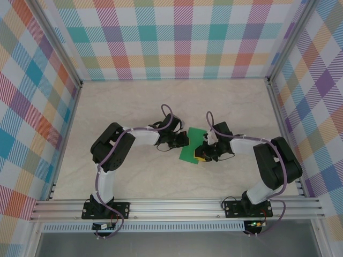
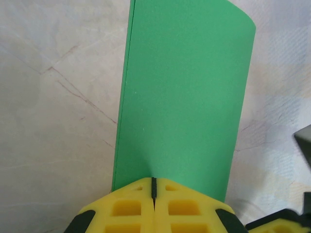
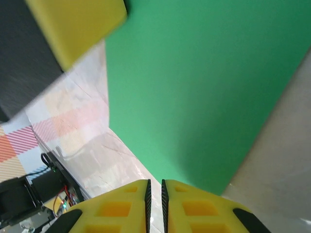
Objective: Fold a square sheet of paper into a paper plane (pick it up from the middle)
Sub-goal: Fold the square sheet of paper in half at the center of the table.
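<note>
— Where was the paper point(image 1: 192, 151)?
— Mid-table, between both grippers, folded double, upper layer curved over.
— Left gripper point(image 2: 153, 194)?
— Clamped on paper's near edge, fingers pressed together.
— Right gripper point(image 3: 155, 194)?
— Nearly closed at paper's edge; could not tell whether gripping.
— Room around?
— Bare table point(image 1: 134, 101) on all sides, walls well apart.

matt smooth green paper point(image 2: 182, 102), yellow foam-like fingers point(image 2: 131, 208), marbled matt table point(image 1: 161, 101).
</note>
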`<state>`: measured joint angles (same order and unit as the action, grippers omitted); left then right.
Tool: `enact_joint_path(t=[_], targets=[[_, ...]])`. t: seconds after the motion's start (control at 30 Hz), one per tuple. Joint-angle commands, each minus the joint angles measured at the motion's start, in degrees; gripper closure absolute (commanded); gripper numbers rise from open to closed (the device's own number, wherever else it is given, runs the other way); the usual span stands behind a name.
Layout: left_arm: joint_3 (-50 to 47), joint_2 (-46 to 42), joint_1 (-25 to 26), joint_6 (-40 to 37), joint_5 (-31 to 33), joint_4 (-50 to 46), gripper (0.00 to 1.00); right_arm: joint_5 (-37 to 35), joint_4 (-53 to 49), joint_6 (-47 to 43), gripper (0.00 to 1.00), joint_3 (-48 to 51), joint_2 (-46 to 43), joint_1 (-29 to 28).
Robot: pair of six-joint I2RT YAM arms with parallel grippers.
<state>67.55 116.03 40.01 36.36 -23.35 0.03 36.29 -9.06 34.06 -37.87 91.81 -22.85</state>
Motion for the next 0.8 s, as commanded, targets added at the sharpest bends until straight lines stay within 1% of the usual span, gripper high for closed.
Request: enact_joint_path(t=[0.0, 0.1, 0.2, 0.33, 0.47, 0.57, 0.63, 0.77], targets=[[-2.5, 1.9, 0.8, -0.8, 2.8, -8.4, 1.00, 0.2, 1.1, 0.7, 0.84, 1.7, 2.2, -1.4], [-2.6, 1.8, 0.7, -0.7, 2.7, -8.3, 1.00, -1.4, 0.1, 0.1, 0.84, 2.1, 2.8, -1.5], [-2.3, 1.8, 0.7, -0.7, 2.8, -8.5, 1.00, -1.8, -1.5, -0.4, 0.84, 1.7, 0.8, -1.4], [-2.2, 1.8, 0.8, -0.6, 2.6, -8.5, 1.00, -0.7, -2.6, -1.1, 0.83, 1.2, -1.4, -1.5], [-2.1, 1.7, 0.8, -0.8, 2.6, -8.6, 1.00, -0.3, -1.3, -0.5, 0.83, 1.9, -0.4, -1.5], [-2.3, 1.4, 0.7, -0.5, 2.6, -8.4, 1.00, -4.4, -3.6, -2.2, 0.83, 1.6, 1.1, -1.5], [-2.5, 1.2, 0.7, -0.4, 2.5, -8.2, 1.00, -4.5, -4.1, -2.7, 0.84, 1.1, 2.0, -1.5], [-2.2, 1.0, 0.8, -0.6, 2.5, -8.5, 1.00, -4.3, -4.4, -2.3, 0.84, 0.8, 1.1, -1.5]])
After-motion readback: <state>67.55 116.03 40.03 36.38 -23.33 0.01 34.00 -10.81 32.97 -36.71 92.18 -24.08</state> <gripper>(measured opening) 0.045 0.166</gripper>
